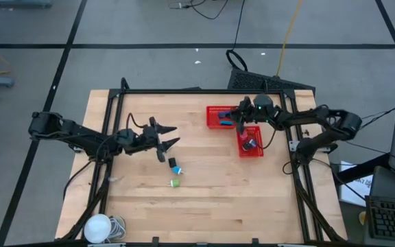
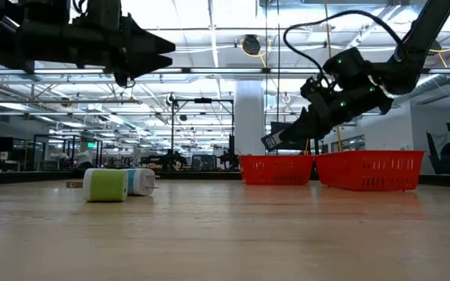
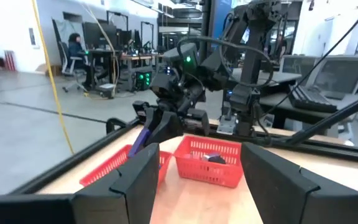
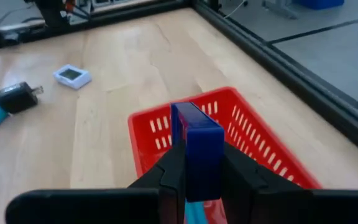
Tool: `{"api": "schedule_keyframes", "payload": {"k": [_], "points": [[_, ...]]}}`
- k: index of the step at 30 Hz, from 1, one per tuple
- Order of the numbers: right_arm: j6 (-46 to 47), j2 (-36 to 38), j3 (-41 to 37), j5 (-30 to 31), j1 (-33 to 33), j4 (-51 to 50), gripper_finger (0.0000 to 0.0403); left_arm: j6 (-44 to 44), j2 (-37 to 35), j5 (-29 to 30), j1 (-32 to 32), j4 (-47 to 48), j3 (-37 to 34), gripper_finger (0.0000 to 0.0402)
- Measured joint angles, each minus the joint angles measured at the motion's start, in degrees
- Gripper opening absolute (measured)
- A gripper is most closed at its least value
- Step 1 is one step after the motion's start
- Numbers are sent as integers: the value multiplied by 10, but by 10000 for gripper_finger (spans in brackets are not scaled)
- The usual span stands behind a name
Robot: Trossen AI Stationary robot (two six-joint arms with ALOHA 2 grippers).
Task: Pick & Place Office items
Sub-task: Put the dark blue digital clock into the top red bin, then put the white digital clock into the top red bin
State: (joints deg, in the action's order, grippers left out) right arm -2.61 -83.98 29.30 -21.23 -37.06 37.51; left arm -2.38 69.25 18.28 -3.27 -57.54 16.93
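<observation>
Blue block [image 4: 196, 149] pinched in the right gripper [image 4: 197, 177], held above the red basket [image 4: 253, 140] at the tabletop's [image 1: 204, 185] far right side; a second red basket [image 1: 250, 143] just beside it holds a dark item [image 1: 250, 144] (can't tell what). Left gripper [image 1: 169, 137] hovers over mid-left tabletop with fingers spread, nothing in it. Loose items on the wood near it: black piece [image 1: 162, 156], blue-and-white piece [image 1: 176, 169] and green piece [image 1: 175, 183] (green and blue-white ones lie side by side in low view), well apart from both baskets.
</observation>
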Motion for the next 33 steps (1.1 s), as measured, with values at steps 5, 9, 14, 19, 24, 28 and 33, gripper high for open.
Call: {"api": "schedule_keyframes", "payload": {"k": [5,9,14,19,24,28,33], "points": [[8,-41,0,3,0,42,56,-29,0,-3,0,2,0,231],[10,-44,0,39,0,46,75,-74,0,-3,0,3,0,225],[-2,-44,0,63,0,47,78,-124,0,-3,0,3,0,215],[-2,-44,0,62,4,46,74,-132,0,-3,0,3,0,208],[-11,-44,0,63,4,49,83,-129,0,-3,0,3,0,203],[-10,-44,0,62,5,59,116,-129,0,-2,0,3,0,204],[4,-44,0,63,13,69,173,-128,0,-2,0,3,0,214]]}}
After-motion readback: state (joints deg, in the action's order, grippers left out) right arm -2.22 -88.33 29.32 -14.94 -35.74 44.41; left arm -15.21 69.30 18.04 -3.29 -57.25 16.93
